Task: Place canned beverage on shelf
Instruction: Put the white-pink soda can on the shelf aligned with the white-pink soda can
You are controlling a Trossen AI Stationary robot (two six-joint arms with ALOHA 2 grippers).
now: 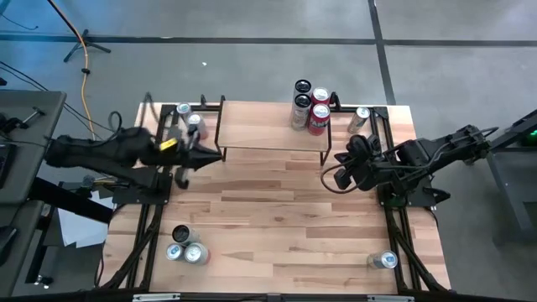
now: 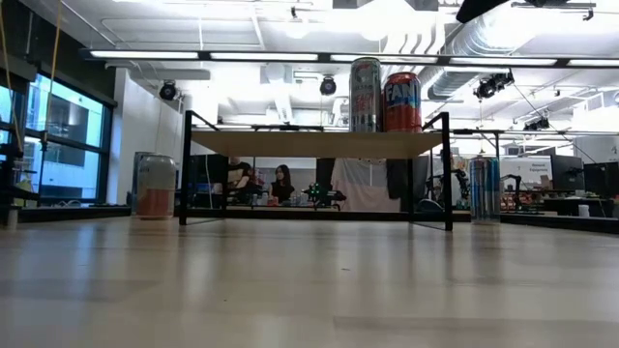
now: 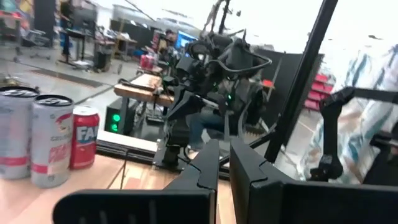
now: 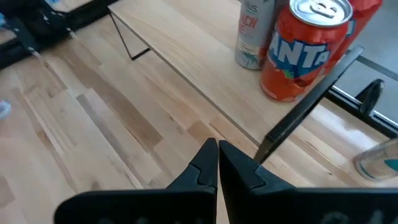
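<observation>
The shelf stands at the table's far middle on thin black legs. Several canned beverages stand upright on its right end; a silver one and an orange one show in the low view, and the orange one shows again close up. My left gripper is shut and holds nothing, beside the shelf's left front corner; its fingers meet. My right gripper is shut on nothing too, hovering just in front of the shelf's right front leg; its fingers meet.
More cans stand on the table: two at the far left, one at the far right, three at the near left, one at the near right. Black frame rails run along both table sides. People sit in the room behind.
</observation>
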